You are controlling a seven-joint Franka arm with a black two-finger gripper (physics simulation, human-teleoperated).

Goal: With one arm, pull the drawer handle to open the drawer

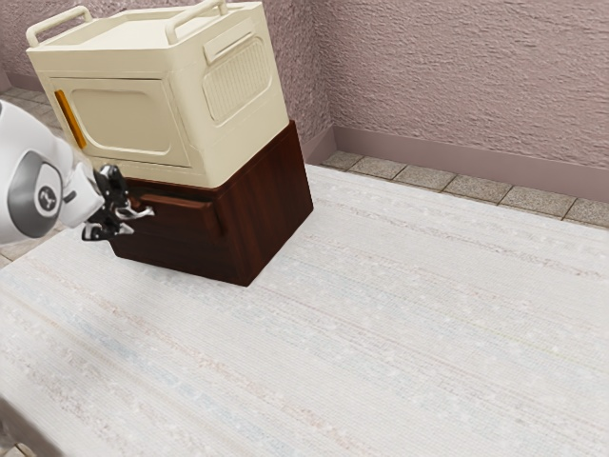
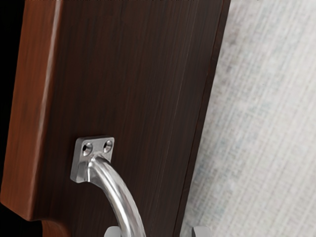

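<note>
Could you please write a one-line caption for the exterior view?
A robot hand at the front of a dark wooden drawer unit, a cream cabinet stacked on top.

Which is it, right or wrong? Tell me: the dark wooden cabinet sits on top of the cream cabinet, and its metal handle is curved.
Wrong on the stacking: the exterior view shows the cream cabinet on top of the dark wooden cabinet, whose metal handle is curved, as you say.

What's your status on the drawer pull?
Gripper open at the handle. Handle close by one fingertip, not clamped. No obstruction seen before the drawer front.
</note>
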